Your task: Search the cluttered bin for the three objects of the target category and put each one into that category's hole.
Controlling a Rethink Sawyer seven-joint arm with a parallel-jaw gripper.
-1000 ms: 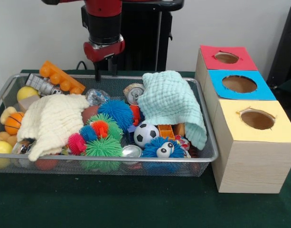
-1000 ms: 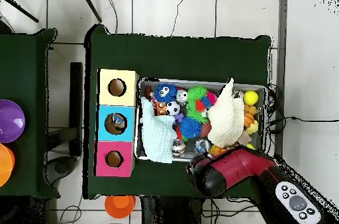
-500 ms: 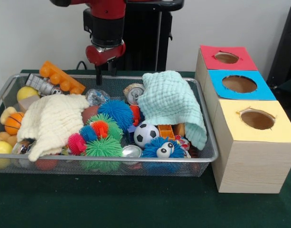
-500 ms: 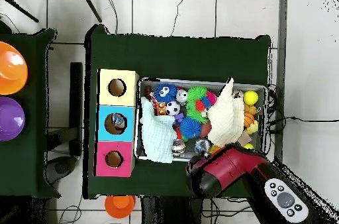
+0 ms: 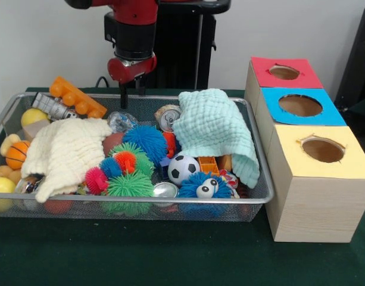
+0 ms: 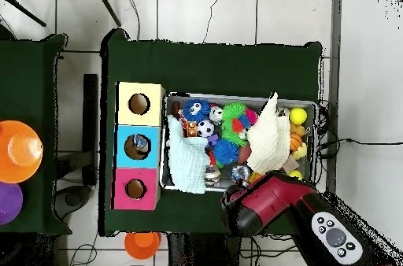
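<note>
A wire mesh bin (image 5: 140, 201) holds a jumble of toys. Among them are a blue spiky ball (image 5: 149, 140), a green spiky ball (image 5: 130, 186), a soccer ball (image 5: 183, 168), a drinks can (image 5: 168, 117) and an orange brick (image 5: 77, 97). A cream cloth (image 5: 66, 149) and a mint cloth (image 5: 215, 128) cover part of the pile. My gripper (image 5: 131, 95) hangs open and empty over the bin's far rim, just above a clear crinkled ball (image 5: 121, 121). In the overhead view the red arm (image 6: 268, 200) hides the gripper.
Three boxes with round holes stand beside the bin: red (image 5: 305, 74), blue (image 5: 331, 110), yellow (image 5: 289, 140). Yellow balls and a small basketball (image 5: 16, 154) lie at the bin's left end. An orange dome (image 6: 20, 151) sits on a separate table.
The gripper has sunk a little and shifted slightly right over the bin's far rim. In the overhead view, the orange and purple domes on the side table have moved.
</note>
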